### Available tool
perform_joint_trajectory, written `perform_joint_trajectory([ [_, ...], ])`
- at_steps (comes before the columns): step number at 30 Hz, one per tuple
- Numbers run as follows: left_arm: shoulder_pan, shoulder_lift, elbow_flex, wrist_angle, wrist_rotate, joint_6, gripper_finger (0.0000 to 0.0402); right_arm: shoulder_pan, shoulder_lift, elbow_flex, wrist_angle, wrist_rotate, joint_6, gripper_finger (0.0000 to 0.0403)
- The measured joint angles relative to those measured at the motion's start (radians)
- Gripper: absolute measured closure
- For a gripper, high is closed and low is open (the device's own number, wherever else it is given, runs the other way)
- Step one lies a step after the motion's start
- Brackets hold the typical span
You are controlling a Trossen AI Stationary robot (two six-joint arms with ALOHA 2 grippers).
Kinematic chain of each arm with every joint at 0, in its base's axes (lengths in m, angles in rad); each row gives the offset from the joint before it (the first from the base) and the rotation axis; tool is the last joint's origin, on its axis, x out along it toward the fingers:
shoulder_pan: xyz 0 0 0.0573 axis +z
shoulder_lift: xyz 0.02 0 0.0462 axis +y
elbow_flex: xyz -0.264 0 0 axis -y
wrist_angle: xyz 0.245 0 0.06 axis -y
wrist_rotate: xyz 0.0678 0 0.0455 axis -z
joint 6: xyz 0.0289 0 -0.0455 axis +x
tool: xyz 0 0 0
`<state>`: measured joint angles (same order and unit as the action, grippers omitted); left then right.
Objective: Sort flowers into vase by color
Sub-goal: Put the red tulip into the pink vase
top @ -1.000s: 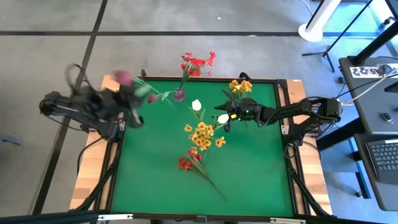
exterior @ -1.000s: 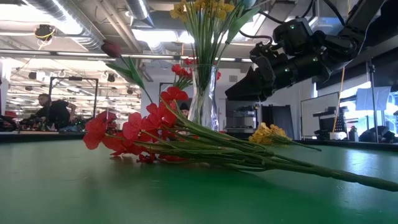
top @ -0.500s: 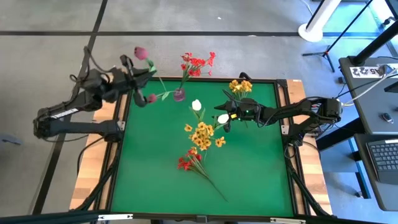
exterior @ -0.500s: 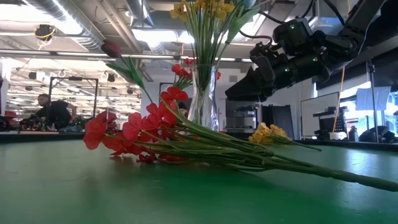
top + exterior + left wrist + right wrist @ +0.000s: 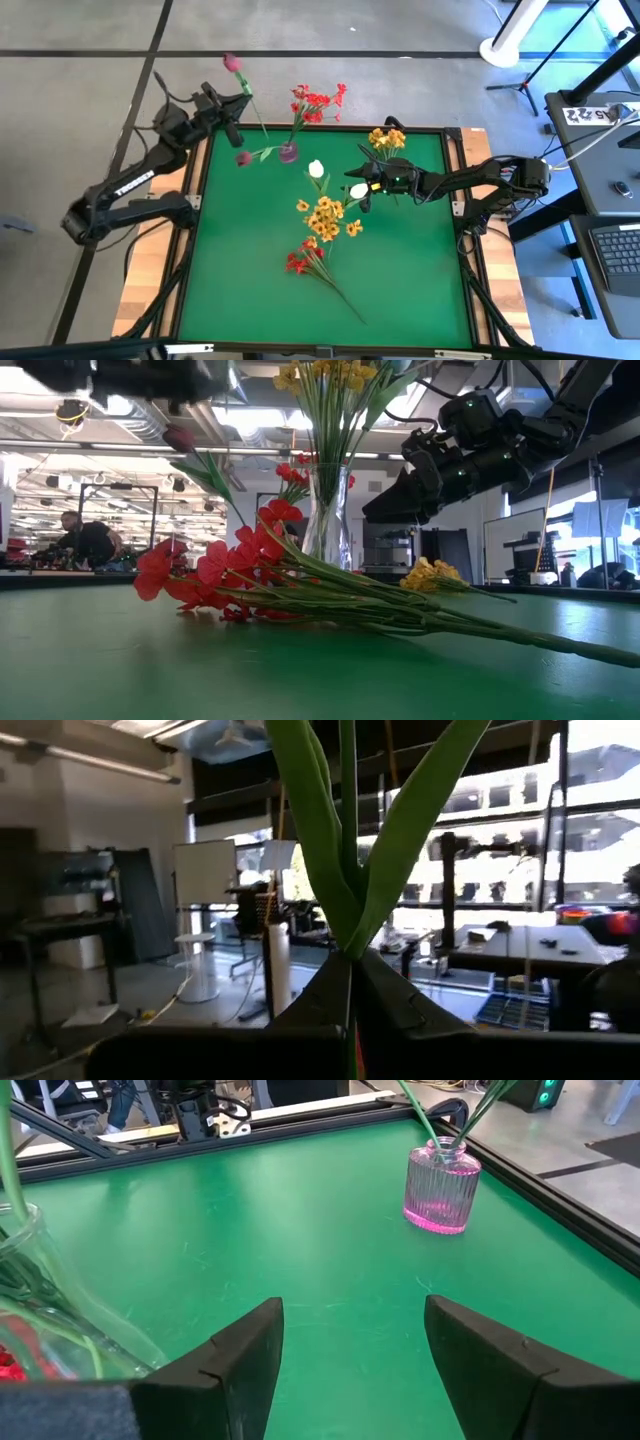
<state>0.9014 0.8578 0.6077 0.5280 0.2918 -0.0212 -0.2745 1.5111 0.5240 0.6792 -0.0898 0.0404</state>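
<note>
My left gripper (image 5: 238,108) is over the table's far left corner, shut on a flower whose dark pink bud (image 5: 232,62) lies beyond the far edge. A pink vase (image 5: 288,152) holds red flowers (image 5: 318,100) and a dark-budded stem (image 5: 243,158). A clear vase (image 5: 325,520) holds yellow flowers (image 5: 387,137). A yellow-orange spray (image 5: 325,212) and a red spray (image 5: 300,260) lie flat on the green mat, with two white buds (image 5: 316,168) nearby. My right gripper (image 5: 350,1315) is open above the mat next to the clear vase, with nothing between its fingers. My left gripper pinches the flower's green stem (image 5: 350,948) between its two fingers, just below where two long leaves fork off. The stem and leaves stick out past the fingertips. The flower is lifted clear of the table, its bud end pointing past the far edge.
The mat (image 5: 260,290) is bare on the near left and near right. The red spray's long stem (image 5: 345,300) runs toward the near edge. A black frame (image 5: 330,127) rims the table. People and benches show in the room behind.
My left arm has swung from the table's left edge toward the far edge and the pink vase, carrying the flower. The bud has gone from over the left rim to beyond the far edge.
</note>
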Motion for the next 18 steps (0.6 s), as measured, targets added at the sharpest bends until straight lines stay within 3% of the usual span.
perform_joint_trajectory([
  [8,0.133,0.148,-0.211,0.331,-0.009,-0.096,0.0401,0.0,0.0,0.0,0.0,0.001,-0.004,0.0162],
  [18,0.058,0.394,-0.242,0.685,0.066,-0.208,0.0401,-0.001,0.0,0.0,0.0,0.028,-0.014,0.0162],
])
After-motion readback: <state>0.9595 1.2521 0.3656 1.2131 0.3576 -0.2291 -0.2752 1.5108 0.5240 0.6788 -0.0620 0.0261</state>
